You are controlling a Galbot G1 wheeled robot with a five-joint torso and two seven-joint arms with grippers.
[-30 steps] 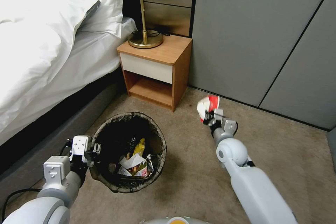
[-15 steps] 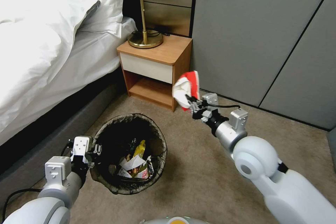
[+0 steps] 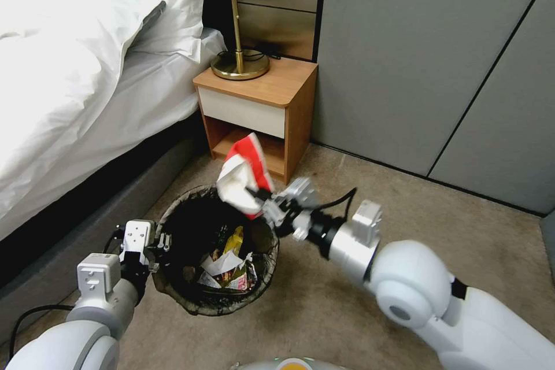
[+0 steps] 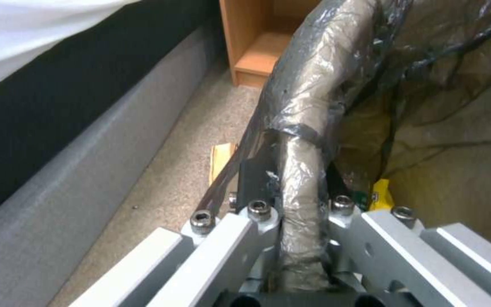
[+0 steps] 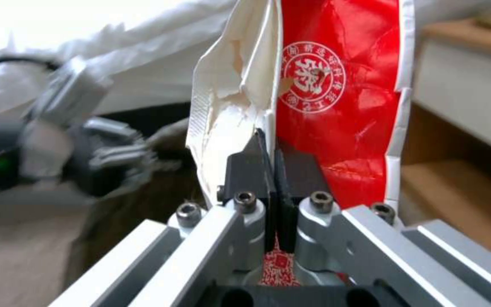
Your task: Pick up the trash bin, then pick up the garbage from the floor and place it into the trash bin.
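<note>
The trash bin (image 3: pixel 173 295), round with a dark bag folded over its rim (image 4: pixel 305 106), hangs low over the carpet with my left gripper (image 3: pixel 157 245) shut on its near-left rim. Inside lie several pieces of garbage (image 3: pixel 228 269), among them a yellow wrapper and white paper. My right gripper (image 3: pixel 263 202) is shut on a red-and-white carton (image 3: pixel 243 176), holding it over the bin's far right rim. In the right wrist view the black fingertips (image 5: pixel 257 170) pinch the torn carton (image 5: pixel 336 106) at its lower edge.
A wooden nightstand (image 3: pixel 260 115) with a brass lamp (image 3: pixel 238 60) stands just behind the bin. The bed (image 3: pixel 75 69) with white bedding and a grey base runs along the left. Grey wall panels (image 3: pixel 433 58) close off the back. A tan scrap (image 4: pixel 220 158) lies on the carpet by the bin.
My right arm has swung left with the carton, from the open carpet near the wall to above the bin's rim. The left gripper and bin shifted only slightly.
</note>
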